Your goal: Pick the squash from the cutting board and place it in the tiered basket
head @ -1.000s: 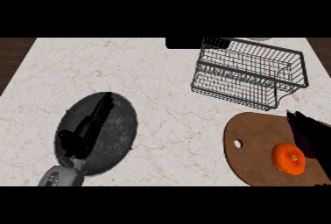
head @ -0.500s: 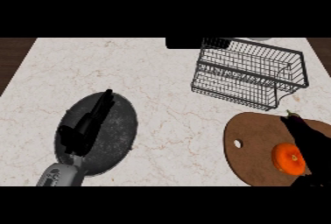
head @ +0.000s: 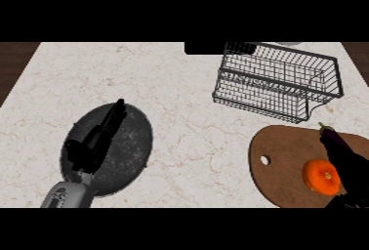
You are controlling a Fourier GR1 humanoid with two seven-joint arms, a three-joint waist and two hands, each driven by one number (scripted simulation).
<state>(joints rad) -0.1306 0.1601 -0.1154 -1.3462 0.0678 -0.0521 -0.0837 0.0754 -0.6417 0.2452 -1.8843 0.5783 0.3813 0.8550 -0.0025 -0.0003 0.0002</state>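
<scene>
Left hand [head: 95,140] lies with fingers straight, holding nothing, over a dark round plate [head: 135,144] on the marble surface [head: 187,117]. Behind, a wire tiered basket [head: 277,80]. The orange squash [head: 322,177] rests on the cutting board [head: 282,163]; right hand [head: 355,188] is just beside it, and its grasp cannot be told.

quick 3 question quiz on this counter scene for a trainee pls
1. True or false: the squash already sits in the tiered basket.
2. Which hand is next to the squash, at the view's right edge? A) the robot's left B) the robot's right
3. Fill in: the left hand lies open over a dark round ___.

Key
1. False: it is on the cutting board.
2. B: the right hand.
3. plate
</scene>
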